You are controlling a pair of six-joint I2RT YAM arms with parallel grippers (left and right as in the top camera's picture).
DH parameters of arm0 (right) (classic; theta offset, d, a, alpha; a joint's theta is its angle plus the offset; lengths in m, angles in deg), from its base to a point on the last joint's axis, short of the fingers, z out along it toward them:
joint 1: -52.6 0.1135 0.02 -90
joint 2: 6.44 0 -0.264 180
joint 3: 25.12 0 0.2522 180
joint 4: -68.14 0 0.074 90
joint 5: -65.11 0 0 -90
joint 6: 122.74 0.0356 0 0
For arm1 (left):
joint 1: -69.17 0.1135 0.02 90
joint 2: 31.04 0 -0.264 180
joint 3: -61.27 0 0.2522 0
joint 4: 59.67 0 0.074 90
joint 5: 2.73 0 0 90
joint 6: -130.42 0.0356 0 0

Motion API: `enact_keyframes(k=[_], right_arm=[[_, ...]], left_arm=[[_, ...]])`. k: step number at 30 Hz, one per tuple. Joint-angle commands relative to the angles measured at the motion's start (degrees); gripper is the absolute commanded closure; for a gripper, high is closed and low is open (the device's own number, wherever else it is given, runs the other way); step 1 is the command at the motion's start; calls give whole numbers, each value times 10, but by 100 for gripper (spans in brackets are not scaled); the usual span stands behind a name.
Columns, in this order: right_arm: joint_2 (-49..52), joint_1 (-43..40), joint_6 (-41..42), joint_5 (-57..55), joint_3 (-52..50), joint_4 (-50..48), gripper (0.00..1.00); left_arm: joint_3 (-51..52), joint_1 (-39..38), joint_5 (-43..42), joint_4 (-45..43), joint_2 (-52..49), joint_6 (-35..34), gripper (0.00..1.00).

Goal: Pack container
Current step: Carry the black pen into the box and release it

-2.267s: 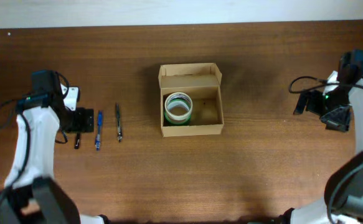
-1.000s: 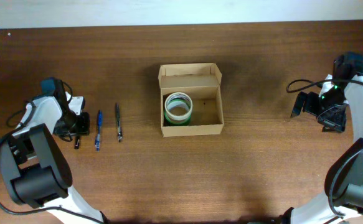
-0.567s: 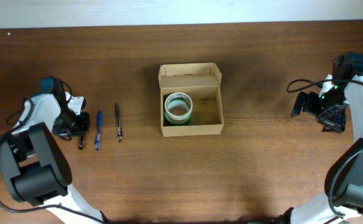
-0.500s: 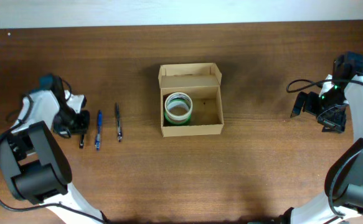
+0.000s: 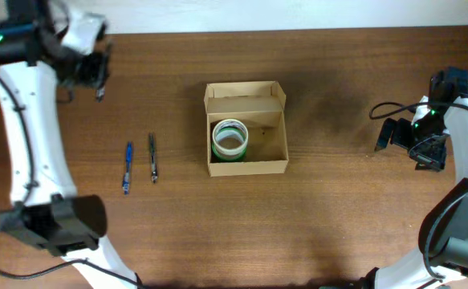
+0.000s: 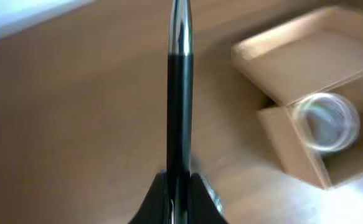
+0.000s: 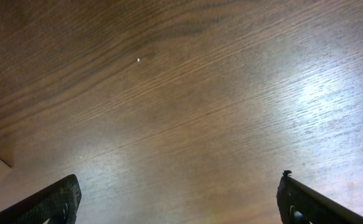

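The container [image 5: 246,163], a tan cardboard box with its flap lid folded back, sits mid-table with a green-and-white tape roll [image 5: 229,139] inside. My left gripper [image 5: 97,71] hangs high over the far left corner, shut on a black pen [image 5: 99,90]. In the left wrist view that black pen [image 6: 179,106] sticks straight out from my left gripper [image 6: 179,196], its silver tip ahead, with the container [image 6: 293,59] and tape roll [image 6: 326,122] blurred at right. My right gripper [image 5: 392,135] hovers over bare wood at the right, open and empty; its fingers [image 7: 55,202] stand wide apart.
A blue pen [image 5: 127,167] and a dark pen [image 5: 152,157] lie side by side left of the container. The table's far edge meets a white wall at the top. A black cable [image 5: 390,106] loops by the right arm.
My left gripper shut on the black pen beside the blue one, lifted it off the table and swung up toward the far left corner. The right arm stayed put.
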Motion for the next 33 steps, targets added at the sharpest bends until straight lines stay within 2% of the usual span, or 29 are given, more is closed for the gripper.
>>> enact_keyframes(k=[1, 8, 14, 19, 24, 33], right_arm=[[3, -3, 3, 5, -3, 0, 1], [3, -3, 3, 5, -3, 0, 1], [3, -3, 3, 5, -3, 0, 1], [3, -3, 3, 5, -3, 0, 1], [3, -3, 3, 5, -3, 0, 1], [3, -3, 3, 5, -3, 0, 1]], left_arm=[[-71, -103, -26, 36, 9, 129, 99], [-53, -313, 94, 50, -6, 210, 98], [5, -421, 176, 52, -51, 219, 98], [88, -442, 182, 48, -90, 215, 98], [165, -438, 181, -5, -96, 206, 99], [209, -438, 128, -48, -97, 204, 98]])
